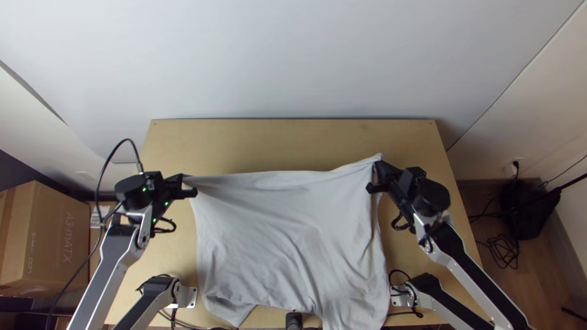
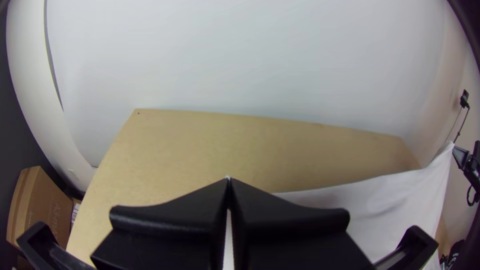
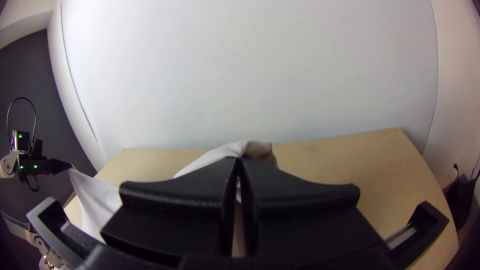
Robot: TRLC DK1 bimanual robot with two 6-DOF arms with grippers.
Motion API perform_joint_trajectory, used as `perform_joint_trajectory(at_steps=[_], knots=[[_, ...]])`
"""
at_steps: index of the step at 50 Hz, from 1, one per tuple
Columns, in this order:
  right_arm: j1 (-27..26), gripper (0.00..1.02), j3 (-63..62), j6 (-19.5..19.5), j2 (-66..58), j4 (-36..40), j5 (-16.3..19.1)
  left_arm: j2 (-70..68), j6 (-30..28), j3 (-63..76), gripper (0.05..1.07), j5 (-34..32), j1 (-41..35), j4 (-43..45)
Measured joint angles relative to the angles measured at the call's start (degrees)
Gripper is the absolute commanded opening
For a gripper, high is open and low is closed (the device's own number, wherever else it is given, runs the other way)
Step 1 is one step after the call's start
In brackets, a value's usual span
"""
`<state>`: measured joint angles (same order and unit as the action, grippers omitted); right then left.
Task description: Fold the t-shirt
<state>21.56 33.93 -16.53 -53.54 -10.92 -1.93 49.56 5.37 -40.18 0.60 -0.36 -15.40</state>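
Observation:
The light grey t-shirt [image 1: 284, 235] hangs stretched between both grippers, its upper edge raised and its lower part near the table's front edge, with soft creases. My left gripper [image 1: 188, 186] is shut on its upper left corner; in the left wrist view the left gripper [image 2: 228, 182] has its fingers together, with the shirt [image 2: 385, 202] running off beside it. My right gripper [image 1: 378, 177] is shut on the upper right corner. Cloth [image 3: 245, 148] bunches over the tips of the right gripper [image 3: 239, 162] in the right wrist view.
The wooden table [image 1: 293, 143] shows bare behind the shirt. Two further arm sections with brackets [image 1: 186, 296] stand at its front corners, with cables beside them. A cardboard box [image 1: 46, 238] is off the left side, a black bag [image 1: 529, 211] off the right.

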Motion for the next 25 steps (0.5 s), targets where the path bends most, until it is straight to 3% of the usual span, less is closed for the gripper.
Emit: perform_joint_trajectory(at_steps=[13, 25], knots=[[-3.06, 0.02, 8.09, -1.31, -18.1, -0.66, 0.02, 22.58, -0.02, -7.23, 0.08, -0.33, 0.87, 8.11], [-5.73, 0.02, 18.45, -1.49, -31.8, -1.09, 0.0, 39.5, -0.02, -20.87, 0.08, -0.44, 2.08, 10.03]])
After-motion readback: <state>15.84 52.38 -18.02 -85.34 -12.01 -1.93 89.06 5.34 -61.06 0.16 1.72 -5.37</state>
